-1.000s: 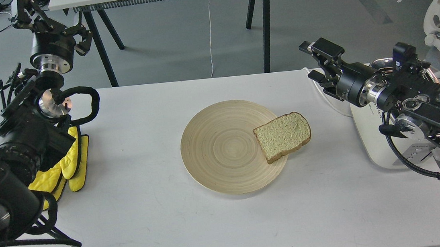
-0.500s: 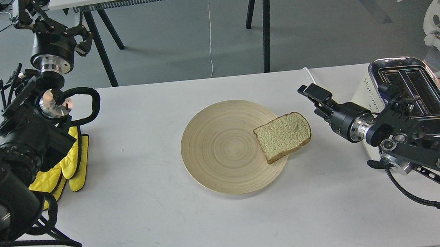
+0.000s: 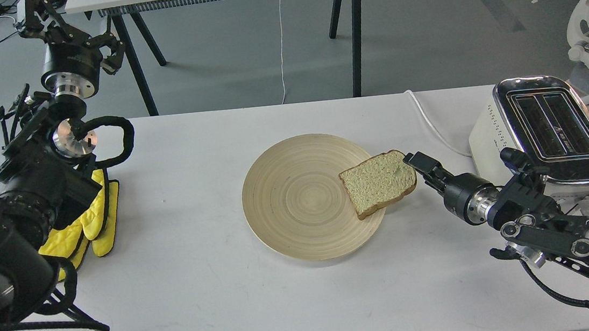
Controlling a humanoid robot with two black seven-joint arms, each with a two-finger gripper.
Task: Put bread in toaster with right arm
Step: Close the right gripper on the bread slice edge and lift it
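White table (image 3: pixel 221 302), right gripper (image 3: pixel 416 161) beside plated bread (image 3: pixel 378 182).

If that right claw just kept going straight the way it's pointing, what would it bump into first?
Most likely the bread. The right claw points up-left, with its tip right at the slice's crust edge overhanging the wooden plate. Its height is hard to judge, so it might slip just over the slice.

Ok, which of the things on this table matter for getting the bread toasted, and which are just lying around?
Part of the job:
bread
toaster
right gripper, at the bread's edge

Just lying about:
wooden plate, under the bread
yellow gloves
left gripper, raised
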